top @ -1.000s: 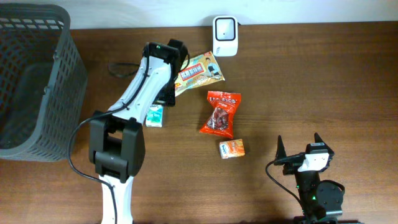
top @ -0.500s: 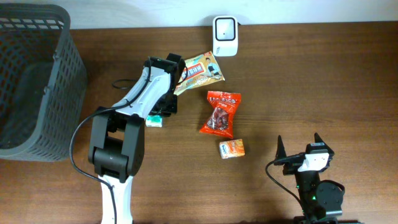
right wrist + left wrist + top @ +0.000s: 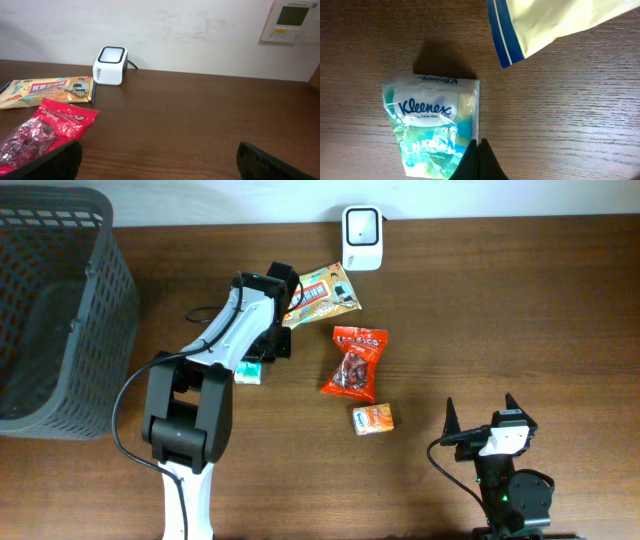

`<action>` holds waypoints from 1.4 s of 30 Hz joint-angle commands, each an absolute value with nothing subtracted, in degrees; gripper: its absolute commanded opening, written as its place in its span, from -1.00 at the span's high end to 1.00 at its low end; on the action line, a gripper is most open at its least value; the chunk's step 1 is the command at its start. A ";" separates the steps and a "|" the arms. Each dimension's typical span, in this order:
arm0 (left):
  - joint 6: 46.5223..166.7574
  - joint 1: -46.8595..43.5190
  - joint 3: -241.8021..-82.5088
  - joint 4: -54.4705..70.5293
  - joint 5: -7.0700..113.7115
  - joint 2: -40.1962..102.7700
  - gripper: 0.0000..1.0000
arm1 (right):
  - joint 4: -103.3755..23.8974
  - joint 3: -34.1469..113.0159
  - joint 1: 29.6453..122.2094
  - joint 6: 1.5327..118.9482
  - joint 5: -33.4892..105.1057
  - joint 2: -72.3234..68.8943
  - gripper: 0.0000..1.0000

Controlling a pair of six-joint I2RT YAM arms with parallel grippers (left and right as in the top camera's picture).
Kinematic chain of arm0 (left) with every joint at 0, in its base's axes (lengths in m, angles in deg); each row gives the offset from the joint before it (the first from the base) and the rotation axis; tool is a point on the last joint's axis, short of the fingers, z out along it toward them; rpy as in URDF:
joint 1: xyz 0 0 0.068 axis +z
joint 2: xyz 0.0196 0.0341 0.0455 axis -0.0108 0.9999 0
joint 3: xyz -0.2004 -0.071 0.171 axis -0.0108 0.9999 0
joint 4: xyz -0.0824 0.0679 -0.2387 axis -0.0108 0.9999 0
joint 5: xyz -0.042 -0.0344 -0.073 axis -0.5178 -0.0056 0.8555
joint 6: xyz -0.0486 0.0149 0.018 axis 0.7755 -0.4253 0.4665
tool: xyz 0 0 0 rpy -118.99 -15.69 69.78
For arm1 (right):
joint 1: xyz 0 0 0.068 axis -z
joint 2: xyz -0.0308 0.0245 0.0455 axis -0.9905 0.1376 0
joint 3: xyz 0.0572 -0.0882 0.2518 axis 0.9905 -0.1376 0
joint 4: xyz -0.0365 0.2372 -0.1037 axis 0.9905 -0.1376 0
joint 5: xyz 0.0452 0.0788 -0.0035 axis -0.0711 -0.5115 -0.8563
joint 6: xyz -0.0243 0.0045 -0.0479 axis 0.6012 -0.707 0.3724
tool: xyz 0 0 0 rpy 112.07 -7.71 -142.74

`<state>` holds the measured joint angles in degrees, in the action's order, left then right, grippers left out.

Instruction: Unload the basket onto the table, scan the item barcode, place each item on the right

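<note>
A green and white Kleenex tissue pack [image 3: 427, 120] lies flat on the wooden table, left of centre [image 3: 248, 372]. My left gripper [image 3: 480, 146] is shut, its black fingertips pinched together on the thin right-hand seam of the pack; in the overhead view the gripper [image 3: 266, 352] sits low over it. The white barcode scanner [image 3: 361, 237] stands at the table's far edge [image 3: 111, 65]. My right gripper [image 3: 160, 161] rests open near the front right [image 3: 482, 420], with only bare table between its fingers.
A yellow snack bag [image 3: 320, 293] lies just beyond the left gripper. A red snack bag [image 3: 355, 362] and a small orange packet [image 3: 372, 419] lie mid-table. A dark mesh basket [image 3: 60, 310] fills the far left.
My left gripper has come down toward the tissue pack and its fingers have closed on the pack's edge. The right arm has not moved.
</note>
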<state>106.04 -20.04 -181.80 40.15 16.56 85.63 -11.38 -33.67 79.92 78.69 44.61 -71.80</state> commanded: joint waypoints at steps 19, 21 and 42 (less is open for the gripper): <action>106.56 -19.19 -171.47 31.10 22.74 85.04 1.00 | -11.60 -34.13 80.24 78.64 44.89 -72.13 -0.97; 106.56 -19.19 -169.76 29.13 23.88 85.04 1.00 | -11.60 -34.13 80.24 78.64 44.89 -72.13 -0.97; 105.75 -11.36 -188.60 46.79 18.68 77.70 1.00 | -11.60 -34.13 80.24 78.64 44.89 -72.13 -0.97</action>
<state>105.97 -15.45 -185.85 45.28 23.79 81.83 -11.38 -33.67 79.92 78.69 44.61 -71.80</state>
